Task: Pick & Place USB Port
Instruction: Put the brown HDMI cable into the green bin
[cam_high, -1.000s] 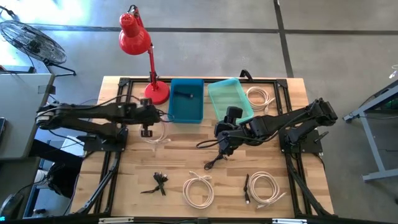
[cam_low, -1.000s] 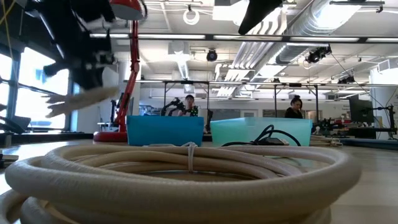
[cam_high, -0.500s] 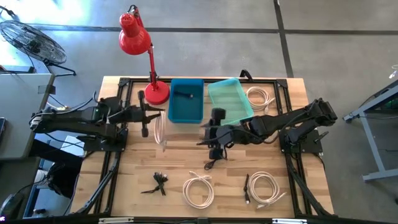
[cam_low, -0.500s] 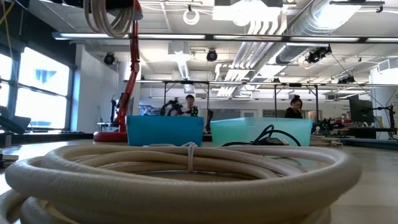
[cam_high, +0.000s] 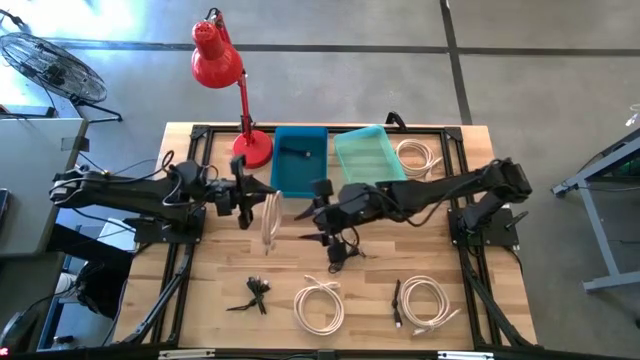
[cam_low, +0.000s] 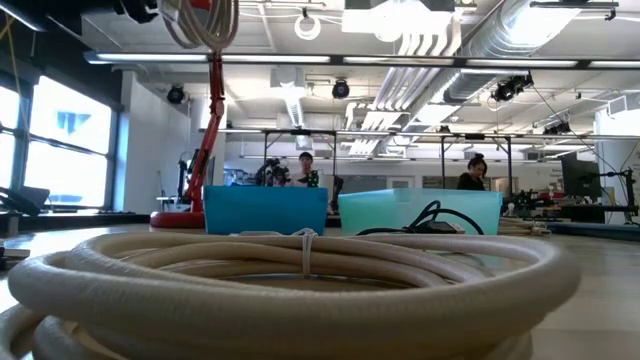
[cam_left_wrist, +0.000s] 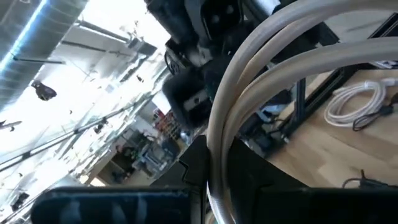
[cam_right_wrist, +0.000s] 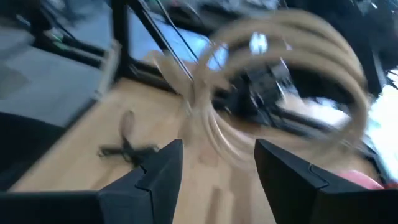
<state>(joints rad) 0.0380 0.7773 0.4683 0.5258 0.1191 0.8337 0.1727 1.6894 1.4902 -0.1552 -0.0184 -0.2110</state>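
Wooden slats make up the surface, which stands on a grey concrete floor. From above, the left gripper is clamped on a coiled white cable that hangs off the boards just beyond its fingertips. The right gripper faces it, near the coil's far side, with a black cable lying on the boards just beside it. A blue bin and a teal bin sit behind both grippers, and a red lamp stands on the left gripper's side of the bins. More white coils and a small black bundle lie toward the front edge, well apart from both grippers.

At surface height, a large cream coil fills the foreground and hides most of the boards. The held cable shows only as loops cut off at the upper edge, and people in the room behind are too small to make out.

The left wrist camera shows the cable running between its own dark fingers, close and partly out of frame.

The right wrist camera is smeared; its fingers stand apart with nothing between them, the coil ahead.
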